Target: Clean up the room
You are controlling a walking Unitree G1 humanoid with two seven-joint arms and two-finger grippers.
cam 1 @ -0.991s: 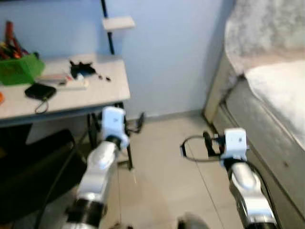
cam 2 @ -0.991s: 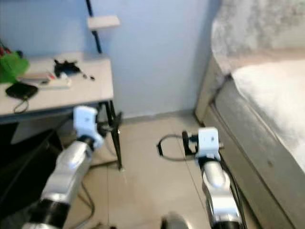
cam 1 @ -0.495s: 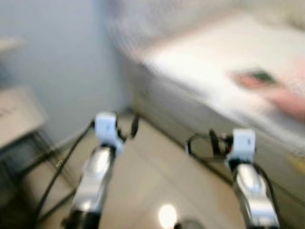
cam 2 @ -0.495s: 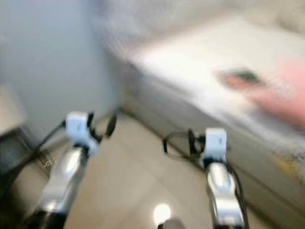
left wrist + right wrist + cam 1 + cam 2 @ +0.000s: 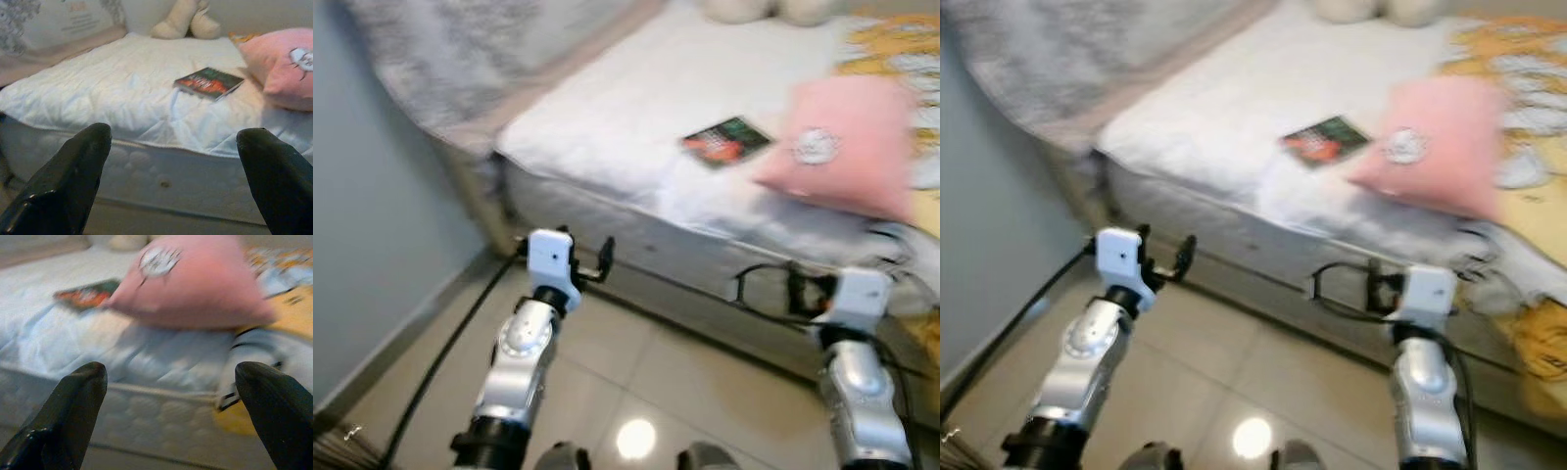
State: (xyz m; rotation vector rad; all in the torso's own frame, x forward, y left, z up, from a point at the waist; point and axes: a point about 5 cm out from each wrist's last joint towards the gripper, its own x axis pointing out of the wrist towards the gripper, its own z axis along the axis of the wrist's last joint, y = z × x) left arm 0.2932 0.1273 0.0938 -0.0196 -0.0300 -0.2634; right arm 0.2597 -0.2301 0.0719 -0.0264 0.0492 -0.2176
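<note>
A bed with a white mattress (image 5: 607, 108) stands ahead of me. On it lie a dark book with a red cover (image 5: 726, 142) and a pink pillow (image 5: 837, 147). A cream soft toy (image 5: 183, 22) sits at the far side, and a yellow patterned blanket (image 5: 901, 39) covers the right part. My left gripper (image 5: 176, 134) is open and empty, held above the floor a short way from the bed's side. My right gripper (image 5: 171, 374) is open and empty too, facing the pink pillow (image 5: 195, 284) and the book (image 5: 85, 293).
A blue-grey wall (image 5: 372, 196) closes the left side. Beige floor tiles (image 5: 685, 382) run between me and the padded bed side (image 5: 705, 259). A black cable (image 5: 450, 338) runs along my left arm. Patterned cloth (image 5: 891, 240) hangs over the bed edge at right.
The whole view has swung away from the desk and wall to the bed, with blur in between, so the camera turned. Both arms hold the same pose with open fingers.
</note>
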